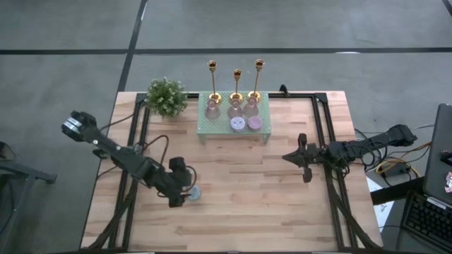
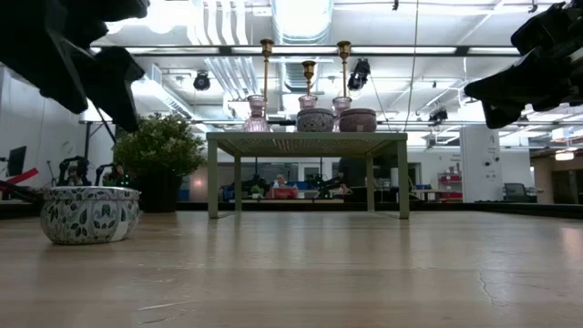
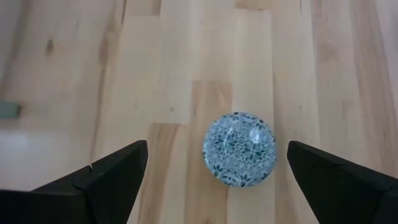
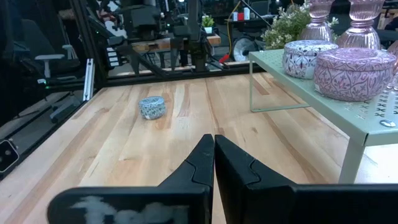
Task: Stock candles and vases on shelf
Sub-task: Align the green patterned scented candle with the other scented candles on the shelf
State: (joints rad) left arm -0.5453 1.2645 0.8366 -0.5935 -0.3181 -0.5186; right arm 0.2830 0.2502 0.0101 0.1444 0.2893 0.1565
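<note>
A blue-grey candle [image 1: 193,192] with a leafy floral print sits alone on the bare wood in the lower left of the overhead frame, well apart from the shelf [image 1: 205,125]. The left gripper [image 1: 185,197] hangs directly over it, jaws spread wide and released; in the left wrist view the candle's round, flat top [image 3: 239,149] lies between the two dark fingers [image 3: 112,171] without touching either. At table level the candle [image 2: 88,213] stands squat and upright at the frame's left edge. The pale mint-green shelf stands at upper centre of the table [image 1: 282,204], its mesh top carrying a lavender candle [image 1: 237,124] and a mauve-pink candle [image 1: 255,123] side by side at the front, with three pink vases [image 1: 234,109] in a row behind them, each with a tall gold candlestick behind it. A leafy green potted plant [image 1: 167,97] stands just left of the shelf. The right gripper [image 1: 304,159] waits at mid-right of the table, empty, its jaws clenched together in the right wrist view [image 4: 214,163].
</note>
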